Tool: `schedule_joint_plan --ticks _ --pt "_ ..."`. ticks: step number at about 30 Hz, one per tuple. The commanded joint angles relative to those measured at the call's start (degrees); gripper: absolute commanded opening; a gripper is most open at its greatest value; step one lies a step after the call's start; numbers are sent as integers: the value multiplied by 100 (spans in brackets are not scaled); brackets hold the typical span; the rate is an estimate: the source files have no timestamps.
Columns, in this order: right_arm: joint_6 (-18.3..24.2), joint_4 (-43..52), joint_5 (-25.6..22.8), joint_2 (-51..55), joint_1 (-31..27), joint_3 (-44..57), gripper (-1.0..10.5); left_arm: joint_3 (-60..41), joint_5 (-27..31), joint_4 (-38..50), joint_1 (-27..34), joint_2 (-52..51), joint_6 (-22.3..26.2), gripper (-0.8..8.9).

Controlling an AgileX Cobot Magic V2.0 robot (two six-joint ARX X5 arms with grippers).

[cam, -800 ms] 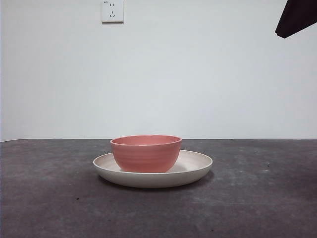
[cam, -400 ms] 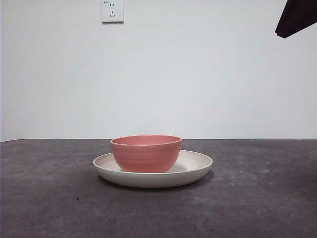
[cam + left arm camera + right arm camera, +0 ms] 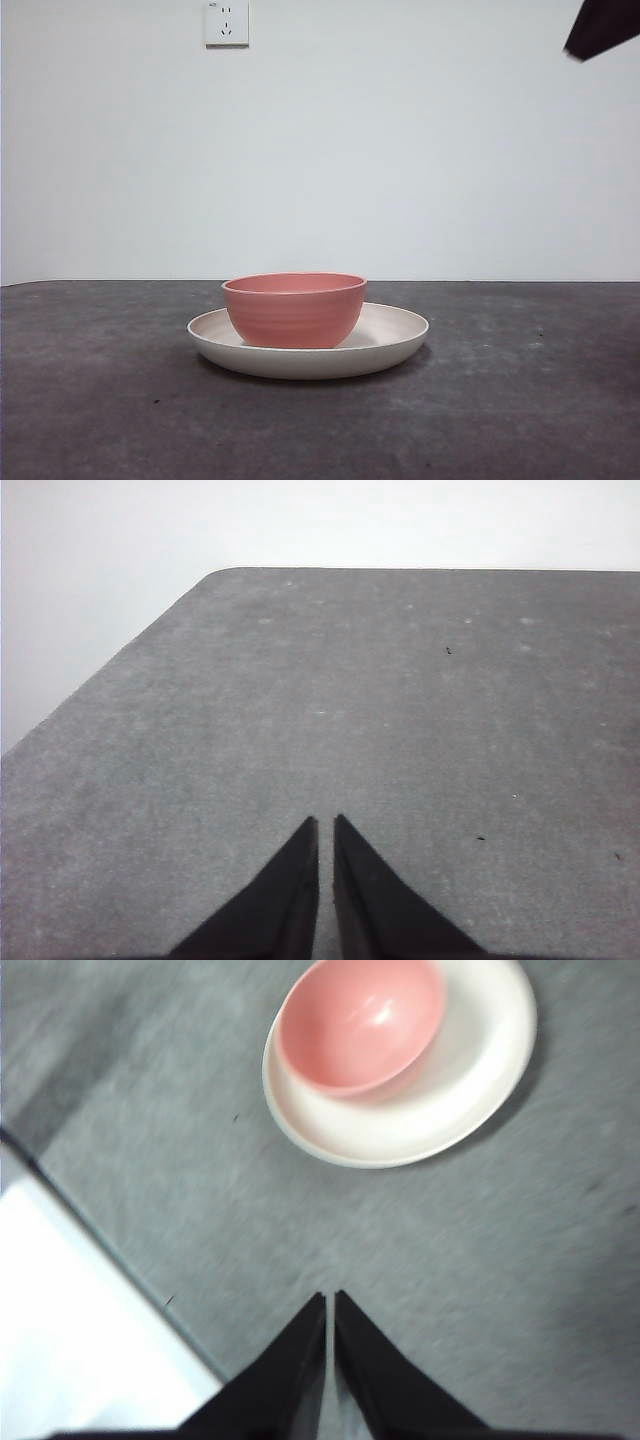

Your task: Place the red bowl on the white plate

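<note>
Diff vs prior frames: black arm tip at front view's 1–2 o'clock corner sits higher and shows less than 0.5 s ago; has pulled up and away. Bowl and plate unchanged.

Item 1: red bowl, small, round, salmon-pink, matte outside w/ faint horizontal ridges. Stands upright, mouth up, inside the plate. Round, so no long axis; vertical axis plumb. Off-centre on plate: front view shows more bare plate toward 3 o'clock than 9. In right wrist view the red bowl shows glossy inner surface, nothing in it.

Item 2: white plate, wide, shallow, round, off-white, low raised rim. Flat on dark grey table, approx. centre of front view. Right wrist view: white plate well apart from that gripper.

Item 3: right gripper, two black jaws pressed near together, thin slit only, nothing held. Above bare table, near its edge.

Item 4: left gripper, jaws likewise closed to a slit, nothing held. Over bare table near a rounded corner; bowl and plate not in its view.

Misc.: white wall socket at 11–12 o'clock on the pale wall.
</note>
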State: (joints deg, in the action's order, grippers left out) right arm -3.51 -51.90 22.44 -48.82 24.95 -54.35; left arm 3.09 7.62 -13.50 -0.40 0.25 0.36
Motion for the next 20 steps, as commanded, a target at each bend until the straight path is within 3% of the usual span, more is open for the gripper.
schedule_joint_plan --ticks 1,10,15,20 --pt "219 424 0 354 -372 -22 10 -116 11 -42 2 -9 4 35" --pt "422 2396 -68 2031 -1996 1285 10 -116 11 -42 2 -9 4 35" --pt "426 3751 -195 2927 -2439 2520 10 -116 11 -42 2 -9 7 35" --pt "422 4717 -719 3663 -2527 3626 10 -116 11 -42 2 -9 4 35"
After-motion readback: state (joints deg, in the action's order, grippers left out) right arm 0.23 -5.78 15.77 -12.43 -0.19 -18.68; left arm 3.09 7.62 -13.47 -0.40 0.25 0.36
